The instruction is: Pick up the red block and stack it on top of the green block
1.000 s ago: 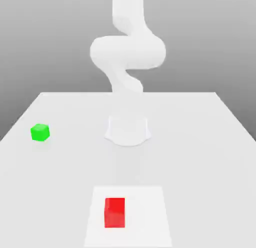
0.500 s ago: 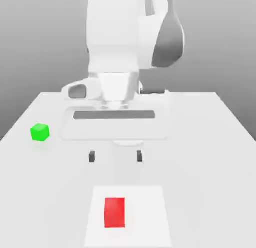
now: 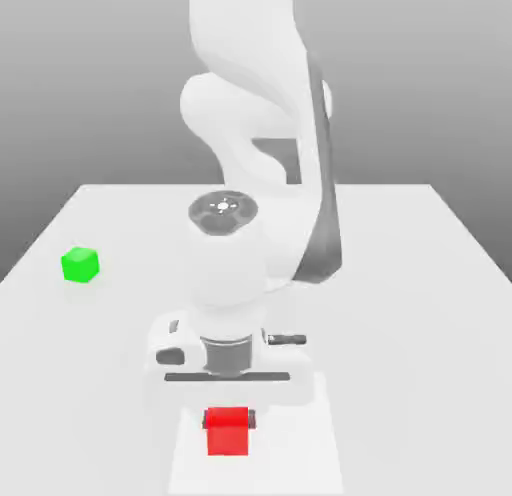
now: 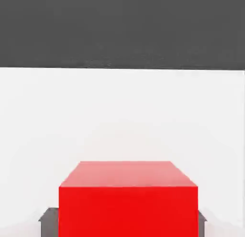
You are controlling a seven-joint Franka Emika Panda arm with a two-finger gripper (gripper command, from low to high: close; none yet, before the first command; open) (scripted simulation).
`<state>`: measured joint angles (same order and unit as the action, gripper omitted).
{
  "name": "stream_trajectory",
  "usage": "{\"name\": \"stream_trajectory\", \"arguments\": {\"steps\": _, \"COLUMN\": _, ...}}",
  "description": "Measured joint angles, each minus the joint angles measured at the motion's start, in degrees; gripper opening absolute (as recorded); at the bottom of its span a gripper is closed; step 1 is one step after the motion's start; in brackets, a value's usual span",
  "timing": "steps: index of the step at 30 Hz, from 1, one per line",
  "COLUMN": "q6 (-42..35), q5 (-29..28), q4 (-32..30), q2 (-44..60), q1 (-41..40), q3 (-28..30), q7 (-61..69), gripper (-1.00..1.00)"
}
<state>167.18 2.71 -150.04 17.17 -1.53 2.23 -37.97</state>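
Note:
The red block (image 3: 228, 433) rests on a lighter square patch (image 3: 300, 454) near the table's front edge. My gripper (image 3: 228, 420) has come down over it, and a dark finger sits against each side of the block. In the hand view the red block (image 4: 128, 198) sits close up between the dark fingertips (image 4: 48, 221), which touch its two sides, so the gripper is shut on it. The green block (image 3: 80, 265) stands alone on the table, far off toward the exterior view's left and further back.
The white table (image 3: 420, 284) stretches wide around the arm. The arm's white links (image 3: 250, 114) rise behind the gripper at the middle of the table.
The hand has dropped from above the table down onto the red block, and its fingers have closed from wide apart to the block's sides. Both blocks remain where they were.

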Motion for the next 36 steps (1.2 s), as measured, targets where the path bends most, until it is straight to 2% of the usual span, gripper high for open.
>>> {"name": "stream_trajectory", "arguments": {"steps": 2, "q6": 0.0, "q5": 0.0, "q4": 0.0, "q2": 0.0, "q1": -0.1, "q3": -0.1, "q7": 0.0, "gripper": -1.0}}
{"name": "stream_trajectory", "arguments": {"steps": 8, "q6": -8.9, "q5": -2.2, "q4": -1.7, "q2": -10.7, "q1": -0.1, "q3": 1.8, "q7": -1.7, "gripper": -1.0}}
{"name": "stream_trajectory", "arguments": {"steps": 19, "q6": -13.4, "q5": -13.8, "q4": -7.3, "q2": -22.3, "q1": -27.1, "q3": 15.3, "q7": -13.4, "gripper": -1.0}}
{"name": "stream_trajectory", "arguments": {"steps": 31, "q6": -15.3, "q5": -21.0, "q4": -14.1, "q2": -31.2, "q1": -52.8, "q3": 32.5, "q7": -22.6, "gripper": -1.0}}
{"name": "stream_trajectory", "arguments": {"steps": 36, "q6": -13.0, "q5": -19.4, "q4": -14.9, "q2": -29.8, "q1": -54.5, "q3": 35.4, "q7": -22.1, "gripper": -1.0}}
